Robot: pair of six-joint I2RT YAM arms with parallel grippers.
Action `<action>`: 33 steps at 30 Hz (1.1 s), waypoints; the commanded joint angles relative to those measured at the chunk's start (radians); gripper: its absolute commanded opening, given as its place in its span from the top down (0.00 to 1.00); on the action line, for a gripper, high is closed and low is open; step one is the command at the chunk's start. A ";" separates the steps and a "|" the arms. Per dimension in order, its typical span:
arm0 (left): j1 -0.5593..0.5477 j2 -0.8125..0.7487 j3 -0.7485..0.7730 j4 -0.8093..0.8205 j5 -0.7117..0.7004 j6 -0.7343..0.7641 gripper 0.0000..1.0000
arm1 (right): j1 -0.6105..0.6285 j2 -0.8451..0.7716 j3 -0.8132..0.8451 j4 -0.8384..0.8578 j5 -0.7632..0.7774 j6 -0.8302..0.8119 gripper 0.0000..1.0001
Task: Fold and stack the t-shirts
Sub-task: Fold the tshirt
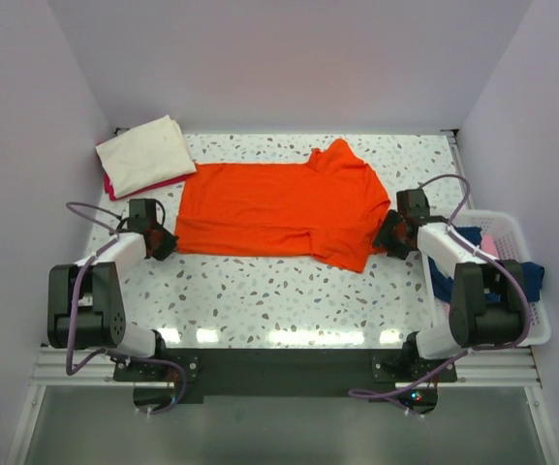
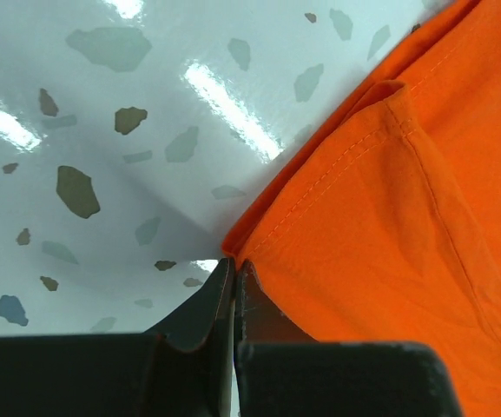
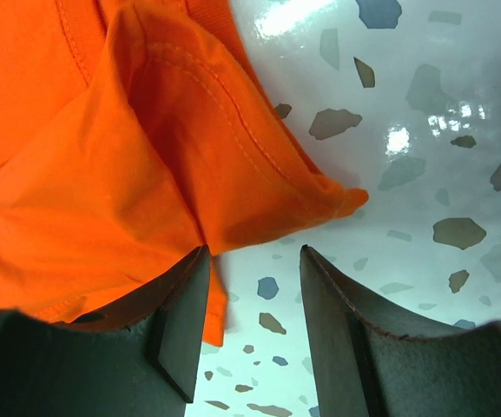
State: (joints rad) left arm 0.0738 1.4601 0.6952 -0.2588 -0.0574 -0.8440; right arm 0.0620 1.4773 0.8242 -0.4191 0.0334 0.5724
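A bright orange t-shirt lies spread flat across the middle of the table, collar and sleeves toward the right. My left gripper is at its near left hem corner. In the left wrist view the jaws are shut, pinching the very corner of the orange cloth. My right gripper is at the shirt's right edge and stands open. Its left finger touches the bunched orange sleeve, and table and a strip of orange cloth show in the gap. A folded cream t-shirt rests on a magenta one at the back left.
A white lattice basket stands at the right table edge beside the right arm, holding navy blue and pale pink cloth. Speckled tabletop runs between the orange shirt and the arm bases. Walls close in the left, back and right.
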 commanded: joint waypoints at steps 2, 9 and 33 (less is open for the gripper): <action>0.037 -0.046 0.020 -0.020 -0.033 0.048 1.00 | -0.007 -0.017 -0.030 0.023 0.020 0.046 0.50; 0.072 -0.063 0.006 -0.025 -0.010 0.074 1.00 | 0.028 0.023 -0.033 0.045 0.040 0.063 0.50; 0.133 -0.236 -0.089 -0.126 0.039 0.088 1.00 | 0.064 -0.251 -0.094 -0.185 0.079 0.052 1.00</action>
State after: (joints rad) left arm 0.1902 1.2766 0.6201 -0.3504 -0.0135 -0.7658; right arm 0.1265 1.2804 0.7547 -0.5289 0.0872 0.6258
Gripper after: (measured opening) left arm 0.027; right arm 0.037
